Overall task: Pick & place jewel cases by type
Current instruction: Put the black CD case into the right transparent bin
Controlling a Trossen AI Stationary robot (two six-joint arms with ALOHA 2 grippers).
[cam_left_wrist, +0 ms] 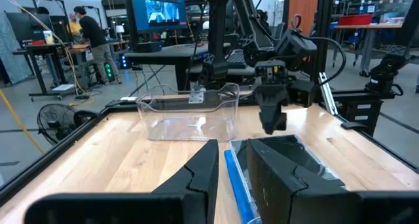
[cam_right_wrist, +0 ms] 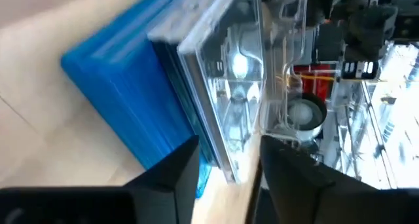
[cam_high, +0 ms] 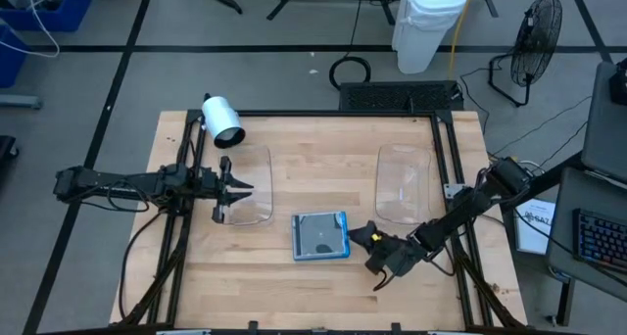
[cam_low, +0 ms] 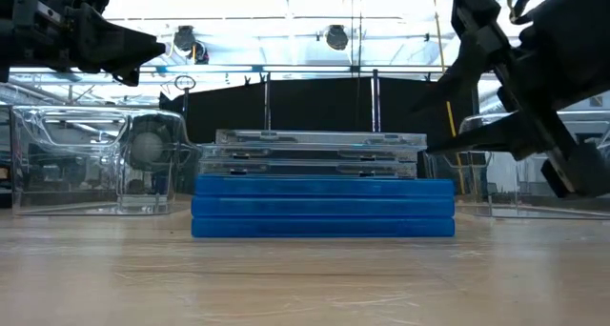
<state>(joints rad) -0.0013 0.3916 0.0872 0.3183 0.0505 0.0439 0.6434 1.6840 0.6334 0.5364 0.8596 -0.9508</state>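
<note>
A stack of jewel cases (cam_high: 320, 235) lies flat on the wooden table near its front middle, with blue cases (cam_low: 324, 207) at the bottom and clear grey ones (cam_low: 319, 152) on top. My right gripper (cam_high: 364, 242) stands open at the stack's right side. It is rolled over and points slightly down, and the upper cases' edge (cam_right_wrist: 226, 145) is in line with the gap between its fingers (cam_right_wrist: 171, 175). I see no touch. My left gripper (cam_high: 232, 188) hovers level and open over the left clear tub (cam_high: 250, 183), holding nothing.
A second clear tub (cam_high: 404, 183) stands at the back right, behind my right arm. A white cylinder (cam_high: 223, 119) sits at the table's far left corner. Dark frame rails (cam_high: 446, 159) run along the table's sides. Bare wood lies in front of the stack.
</note>
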